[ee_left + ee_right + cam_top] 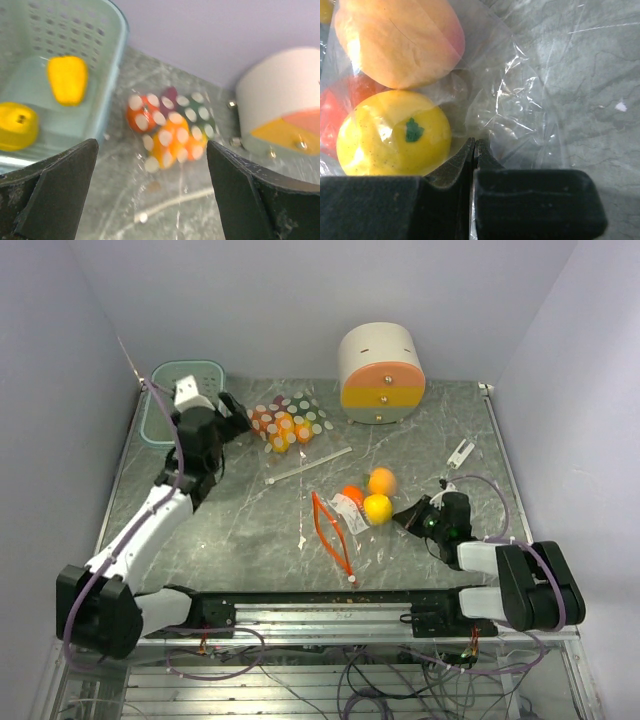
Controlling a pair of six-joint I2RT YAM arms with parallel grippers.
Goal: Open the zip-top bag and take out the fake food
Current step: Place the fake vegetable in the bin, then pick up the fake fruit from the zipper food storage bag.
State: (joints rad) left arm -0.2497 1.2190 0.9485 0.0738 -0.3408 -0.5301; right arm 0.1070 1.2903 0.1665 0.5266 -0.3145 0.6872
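At tabletop (230,530) centre, the right pincer (473,147) was closed on the clear film of the zip-top bag (520,100), which held the fake food (378,508); its white label (352,510) was unreadable. The left pincer (152,150) stood wide open, empty.

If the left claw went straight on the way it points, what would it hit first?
Probably the clear white-dotted bag of orange and red pieces, centred ahead of the open left claw; depth is unclear.
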